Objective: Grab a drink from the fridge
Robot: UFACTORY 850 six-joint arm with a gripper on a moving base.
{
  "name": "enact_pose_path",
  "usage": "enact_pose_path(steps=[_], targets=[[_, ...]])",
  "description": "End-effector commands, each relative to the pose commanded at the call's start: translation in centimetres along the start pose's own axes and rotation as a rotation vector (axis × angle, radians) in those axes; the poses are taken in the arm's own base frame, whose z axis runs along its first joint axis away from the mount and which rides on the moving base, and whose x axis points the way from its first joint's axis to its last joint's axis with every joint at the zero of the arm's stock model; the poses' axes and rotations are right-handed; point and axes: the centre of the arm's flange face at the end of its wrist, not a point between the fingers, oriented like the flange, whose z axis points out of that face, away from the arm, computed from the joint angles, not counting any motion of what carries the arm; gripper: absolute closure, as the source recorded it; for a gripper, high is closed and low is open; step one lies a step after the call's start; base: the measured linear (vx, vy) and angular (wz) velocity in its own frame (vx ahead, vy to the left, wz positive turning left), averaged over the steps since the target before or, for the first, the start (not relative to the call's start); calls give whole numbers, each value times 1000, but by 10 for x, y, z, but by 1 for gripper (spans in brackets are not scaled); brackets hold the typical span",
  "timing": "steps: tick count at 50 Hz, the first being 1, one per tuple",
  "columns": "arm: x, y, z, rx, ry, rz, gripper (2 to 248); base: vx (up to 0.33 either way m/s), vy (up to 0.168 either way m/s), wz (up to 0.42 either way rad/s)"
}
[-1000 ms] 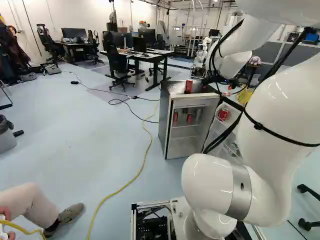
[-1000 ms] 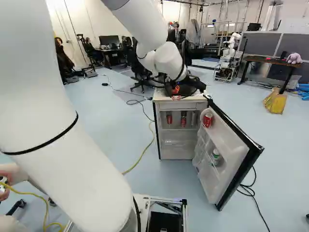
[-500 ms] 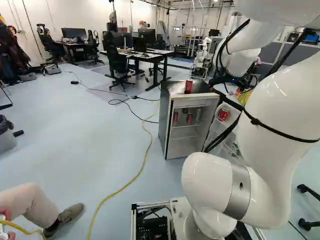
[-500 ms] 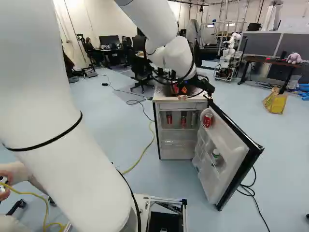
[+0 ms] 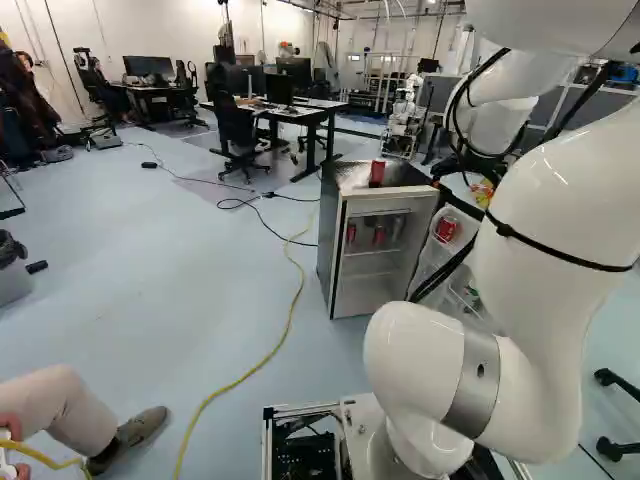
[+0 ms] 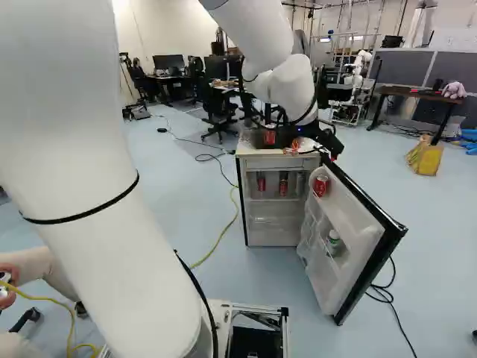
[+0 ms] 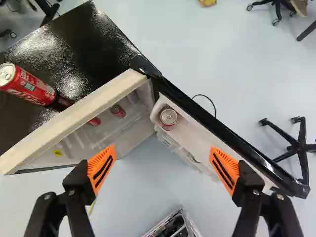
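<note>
A yellow cable [image 5: 290,312] crosses the floor [image 5: 150,300] left of the small, black-topped fridge [image 5: 328,235]. A red metal can [image 5: 377,173] stands near its top's front edge; red cans [image 6: 283,185] line its shelf; another [image 6: 320,186] sits in the white-lined open door [image 6: 339,261]. The pincer [image 6: 316,144] is spread wide.

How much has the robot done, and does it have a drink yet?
The fridge door is already open. No drink yet: the open gripper has nothing between its fingers. A red can sits in the door ahead of it. Still left, probably: reach a can, close on it and lift it out.
</note>
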Motion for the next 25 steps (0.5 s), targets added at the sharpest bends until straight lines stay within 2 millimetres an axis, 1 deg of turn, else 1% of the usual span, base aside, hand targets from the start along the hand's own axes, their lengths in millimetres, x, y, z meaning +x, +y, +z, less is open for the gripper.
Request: enact_pose_path(steps=[25], targets=[[8, 38, 12, -17, -105, 135, 3, 0, 0, 0]])
